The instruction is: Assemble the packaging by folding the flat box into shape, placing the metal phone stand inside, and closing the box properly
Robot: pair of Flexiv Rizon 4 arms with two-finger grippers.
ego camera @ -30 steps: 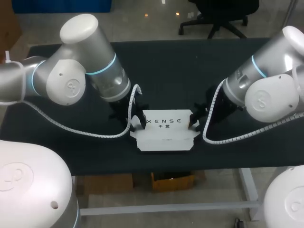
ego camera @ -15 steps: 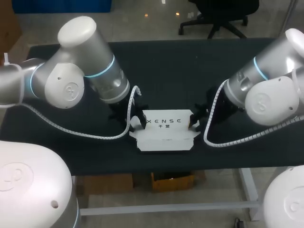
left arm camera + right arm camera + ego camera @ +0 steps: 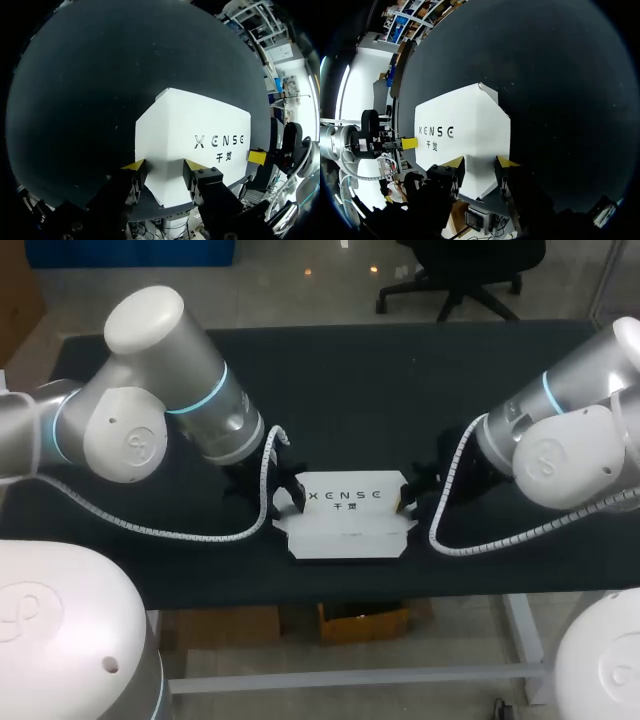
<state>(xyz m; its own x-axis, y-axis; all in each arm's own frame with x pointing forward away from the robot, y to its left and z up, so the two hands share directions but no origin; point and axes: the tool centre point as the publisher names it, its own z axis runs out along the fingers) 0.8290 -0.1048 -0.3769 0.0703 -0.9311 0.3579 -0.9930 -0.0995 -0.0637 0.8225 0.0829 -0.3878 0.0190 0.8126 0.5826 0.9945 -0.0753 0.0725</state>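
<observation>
Left of centre, the left pincer [image 3: 290,498] sits at the left end of the white box [image 3: 345,530]; whether it grips cannot be told. The white box lies low and partly folded at lower centre of the black tabletop [image 3: 350,390], with dark print across its top and small flaps at both ends. The right pincer [image 3: 405,502] sits at its right end, its hold likewise unclear.

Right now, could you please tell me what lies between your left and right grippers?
The white cardboard box fills the whole stretch from the left gripper to the right gripper; the head view shows it best.
</observation>
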